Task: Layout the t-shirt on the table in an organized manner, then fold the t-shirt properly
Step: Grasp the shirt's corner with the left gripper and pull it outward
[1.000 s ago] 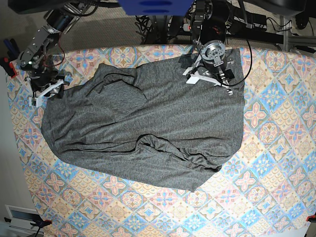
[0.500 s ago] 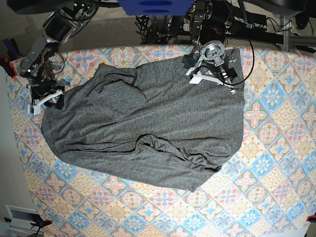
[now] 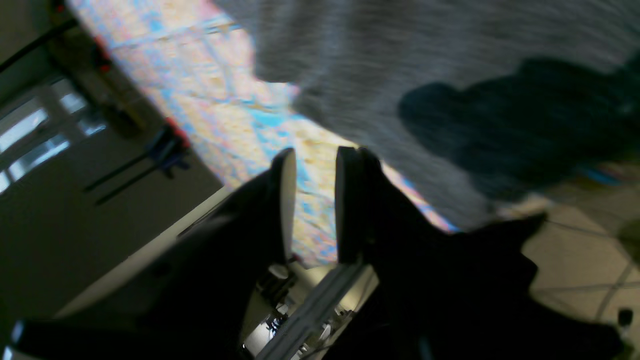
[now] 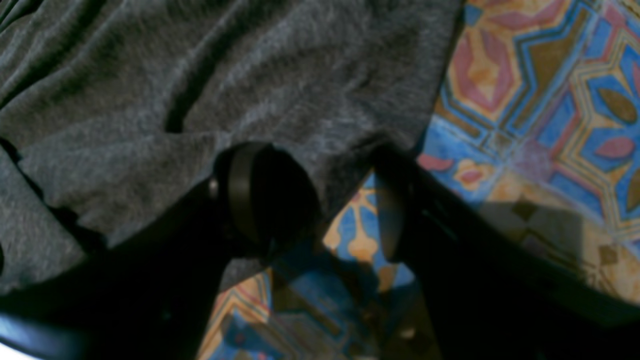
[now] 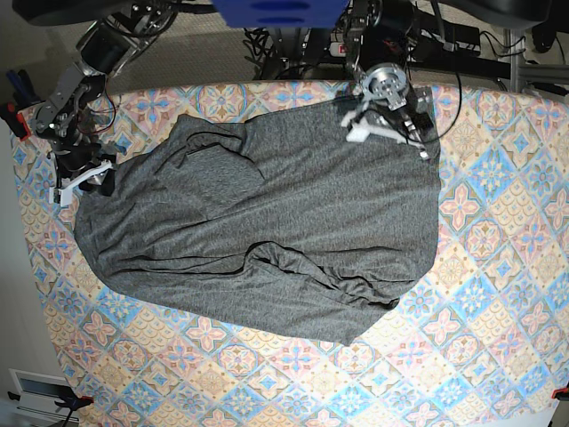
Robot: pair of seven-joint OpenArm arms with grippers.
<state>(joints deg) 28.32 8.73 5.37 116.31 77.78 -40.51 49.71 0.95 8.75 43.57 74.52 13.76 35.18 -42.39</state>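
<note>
Two grippers were noted: right gripper [image 4: 320, 200] spread over the t-shirt [image 5: 267, 222] edge at frame left, left gripper [image 3: 312, 200] narrowly parted, empty; bunching was judged likely if fabric was missed.

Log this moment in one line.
phase: layout | t-shirt: spread, wrinkled | right gripper: open at edge | left gripper: empty

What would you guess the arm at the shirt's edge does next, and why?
Probably the right gripper closes on the t-shirt edge. In the right wrist view its jaws stand wide apart, one finger already over the grey cloth where it ends against the table, and nothing is pinched yet. A grip there would let it pull that bunched side flatter. The left gripper holds nothing.
</note>
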